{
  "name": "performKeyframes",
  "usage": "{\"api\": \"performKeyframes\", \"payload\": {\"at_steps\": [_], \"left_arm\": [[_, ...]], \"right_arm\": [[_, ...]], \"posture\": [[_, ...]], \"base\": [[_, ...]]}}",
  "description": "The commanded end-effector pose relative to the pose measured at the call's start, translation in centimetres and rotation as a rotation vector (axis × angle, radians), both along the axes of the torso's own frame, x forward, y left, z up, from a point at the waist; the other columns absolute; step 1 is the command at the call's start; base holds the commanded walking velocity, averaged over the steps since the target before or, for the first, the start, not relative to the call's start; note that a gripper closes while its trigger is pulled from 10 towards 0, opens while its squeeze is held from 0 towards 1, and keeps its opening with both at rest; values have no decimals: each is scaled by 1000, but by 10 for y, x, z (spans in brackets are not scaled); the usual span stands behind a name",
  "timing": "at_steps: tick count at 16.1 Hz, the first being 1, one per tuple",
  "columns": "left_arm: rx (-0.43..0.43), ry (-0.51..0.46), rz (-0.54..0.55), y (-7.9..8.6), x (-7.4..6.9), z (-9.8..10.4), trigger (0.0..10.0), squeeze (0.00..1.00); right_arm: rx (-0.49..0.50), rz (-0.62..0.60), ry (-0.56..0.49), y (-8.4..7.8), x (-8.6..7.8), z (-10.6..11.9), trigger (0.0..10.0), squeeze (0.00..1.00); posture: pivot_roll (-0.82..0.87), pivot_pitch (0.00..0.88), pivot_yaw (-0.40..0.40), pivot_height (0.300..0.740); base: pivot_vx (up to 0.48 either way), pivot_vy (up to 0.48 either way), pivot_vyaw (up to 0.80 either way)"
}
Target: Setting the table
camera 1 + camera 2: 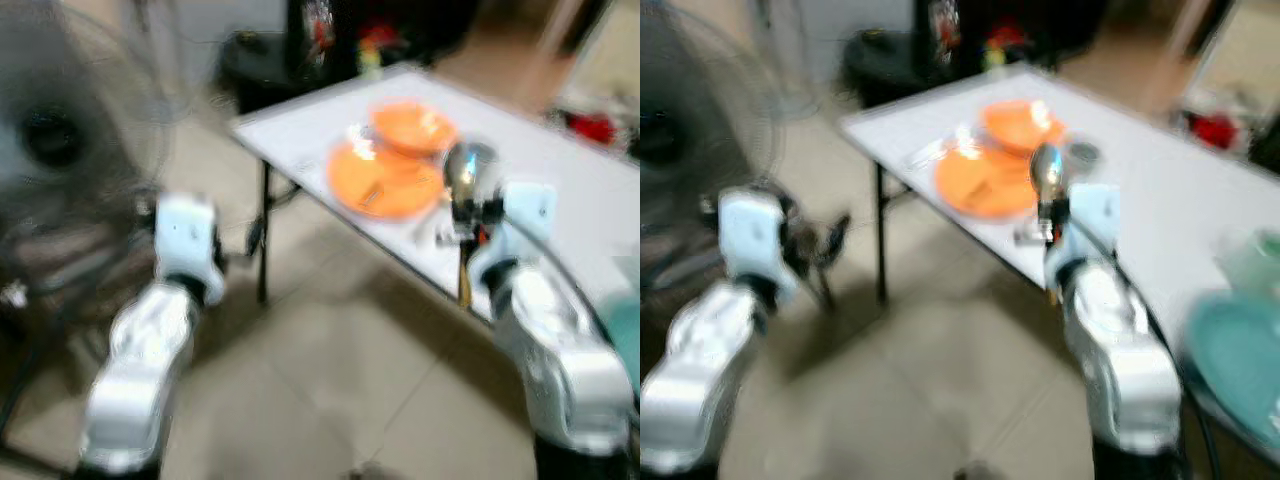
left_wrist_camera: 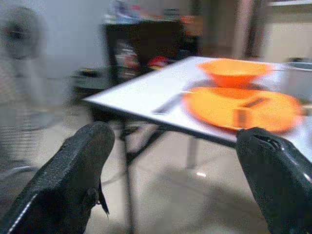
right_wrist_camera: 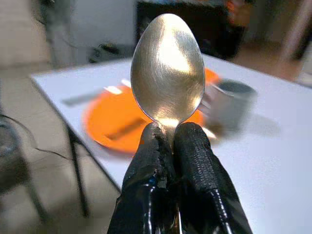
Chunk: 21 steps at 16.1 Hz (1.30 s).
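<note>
My right gripper (image 3: 173, 134) is shut on the handle of a metal spoon (image 3: 168, 73), with the bowl standing upright above the fingertips. It hangs over the near edge of the white table (image 1: 570, 170). On the table beyond it lie an orange plate (image 1: 385, 180), an orange bowl (image 1: 413, 125) and a metal cup (image 3: 231, 105). A utensil (image 2: 168, 103) lies on the table beside the plate. My left gripper (image 2: 173, 136) is open and holds nothing, out over the floor off the table's corner. The head views are blurred.
A standing fan (image 1: 60, 140) is at my left. A teal plate (image 1: 1240, 360) lies on the table's near right part. A dark shelf unit (image 2: 141, 48) stands behind the table. The table's black leg (image 1: 263, 245) stands over tiled floor.
</note>
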State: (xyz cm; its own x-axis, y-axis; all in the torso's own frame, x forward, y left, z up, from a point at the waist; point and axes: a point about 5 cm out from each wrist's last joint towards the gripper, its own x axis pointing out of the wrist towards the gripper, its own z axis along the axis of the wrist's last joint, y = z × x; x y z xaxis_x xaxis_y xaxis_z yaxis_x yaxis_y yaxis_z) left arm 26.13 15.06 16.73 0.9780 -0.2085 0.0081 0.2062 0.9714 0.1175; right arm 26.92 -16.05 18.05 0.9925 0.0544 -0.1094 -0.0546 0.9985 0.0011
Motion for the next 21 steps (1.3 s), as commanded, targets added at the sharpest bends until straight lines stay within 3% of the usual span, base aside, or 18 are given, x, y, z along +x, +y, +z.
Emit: {"api": "performKeyframes", "payload": {"at_steps": [1,7,13,21], "left_arm": [[-12,-18,22,3,0,4,10000,0],[-32,-6,63,9,-1,0,10000,0],[-41,-23,-28,-1,1,4,10000,0],[-39,-26,-31,4,3,4,10000,0]], "right_arm": [[-2,11,-1,3,-1,4,10000,0],[28,1,22,2,0,6,10000,0],[9,35,61,4,2,5,10000,0],[10,66,122,11,5,-4,10000,0]], "posture": [[101,0,-73,740],[92,0,-58,740],[87,0,-57,740],[100,0,-67,740]], "base": [[0,0,-781],[0,0,-783],[0,0,-770],[250,0,0]]}}
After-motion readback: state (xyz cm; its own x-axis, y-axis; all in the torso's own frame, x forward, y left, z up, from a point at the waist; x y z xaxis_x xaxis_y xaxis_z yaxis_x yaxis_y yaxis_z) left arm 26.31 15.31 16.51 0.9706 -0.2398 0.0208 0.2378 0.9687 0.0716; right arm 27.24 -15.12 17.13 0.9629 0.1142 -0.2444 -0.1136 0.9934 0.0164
